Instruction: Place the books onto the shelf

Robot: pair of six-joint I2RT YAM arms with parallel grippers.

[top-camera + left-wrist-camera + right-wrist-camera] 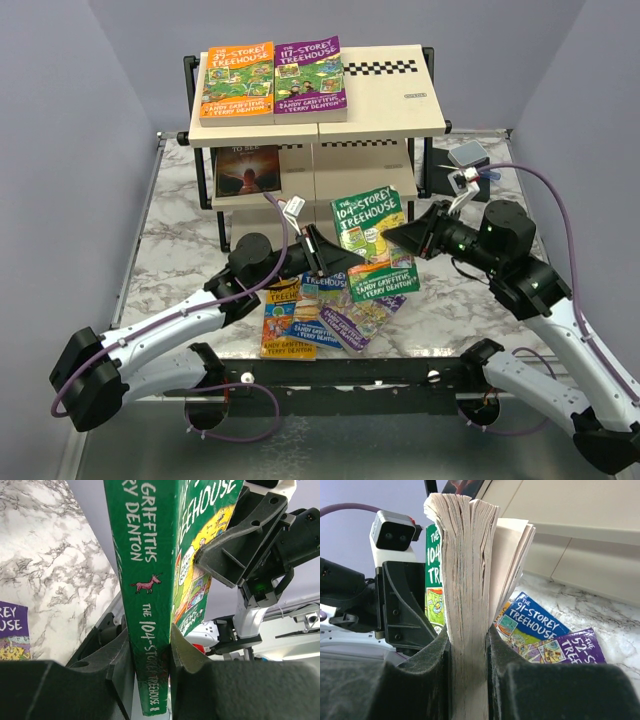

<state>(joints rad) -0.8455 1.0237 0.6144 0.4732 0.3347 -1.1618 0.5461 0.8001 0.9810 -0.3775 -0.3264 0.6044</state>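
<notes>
1. The green 104-Storey Treehouse book (378, 245) is held in the air above the middle of the marble table (170, 250), in front of the shelf (400, 100). It is between the two grippers with its cover up toward the top camera, tilted.
2. The left gripper (335, 260) is at 9 o'clock of the green book. In the left wrist view its fingers (120, 660) press on both sides of the spine end, so it is clamped on the book.
3. The right gripper (398, 237) is at 3 o'clock of the same book. In the right wrist view its fingers (437, 655) squeeze the page block at the open edge, a firm grip. A few pages fan loose on the right side.
4. The shelf sits at 12 o'clock on the table.
   - On the top board, left half, two books lie flat and side by side, touching: an orange Treehouse book (238, 80) and a purple 117-Storey Treehouse book (310, 75).
   - The right half of the top board is bare cream with a checkered strip.
5. On the middle tier, left end, a dark-cover book (248, 172) with an orange glow faces out.
6. Three loose books lie flat on the table at 6 to 7 o'clock of the held book, overlapping each other:
   - an orange-yellow book (288, 320)
   - a blue 91-Storey Treehouse book (322, 298)
   - a purple 52-Storey book (365, 315)
7. The lower edge of the green book overlaps that pile in the top view. They do not touch.
8. A small dark box (468, 155) with a grey top is at 2 o'clock, just right of the shelf frame.
</notes>
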